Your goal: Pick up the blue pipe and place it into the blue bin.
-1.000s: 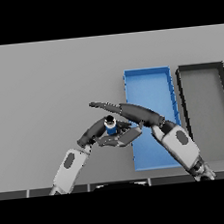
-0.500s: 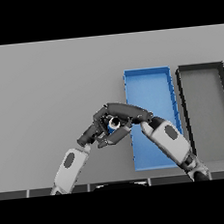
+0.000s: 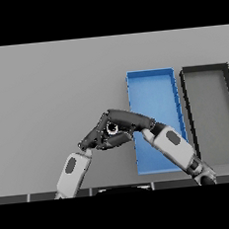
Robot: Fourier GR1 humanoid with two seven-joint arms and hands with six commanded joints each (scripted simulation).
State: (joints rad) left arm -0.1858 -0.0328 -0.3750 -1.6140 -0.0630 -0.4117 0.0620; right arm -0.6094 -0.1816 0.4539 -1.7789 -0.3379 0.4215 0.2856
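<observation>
Blue pipe (image 3: 112, 129): only a small round end is seen, just below the centre of the frame, left of the blue bin's left wall; most of it is hidden by the two hands, and its colour can hardly be made out.
Right hand (image 3: 129, 120): laid over the pipe from the right, its dark fingers curled round it from above.
Left hand (image 3: 100, 138): brought in from the lower left, its fingers closed against the pipe from below and the left; the two hands are touching each other around it.
Blue bin (image 3: 150, 74): one is counted, right of centre, its lower part crossed by the right forearm.
Black bin (image 3: 205, 68): one, just beside the blue bin, at the right edge.
Table (image 3: 45, 93): grey, bearing both bins.
Count: one pipe, two bins, two hands.
</observation>
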